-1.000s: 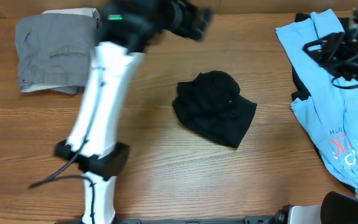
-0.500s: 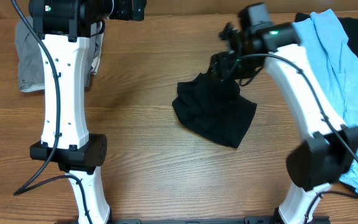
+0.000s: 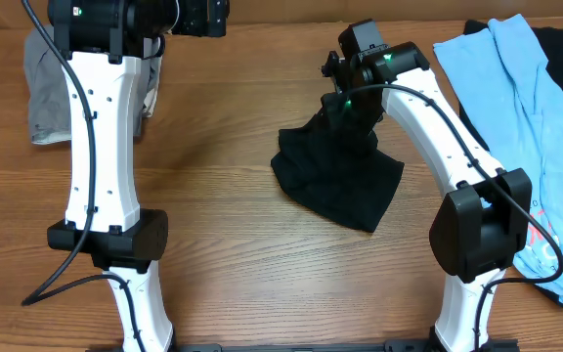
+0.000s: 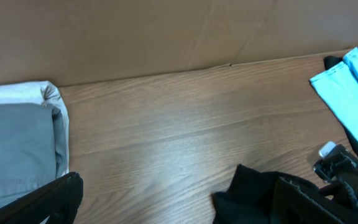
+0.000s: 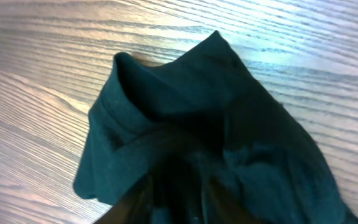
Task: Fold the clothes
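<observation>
Black T-shirt lies crumpled in a heap near the middle of the wooden table. My right gripper sits at its far edge. The fingers are drawn close, with nothing between them yet, above the dark cloth. My left gripper hangs over the far left of the table, jaws spread wide and holding nothing, near the grey trousers. A light blue tee lies well apart on the right.
</observation>
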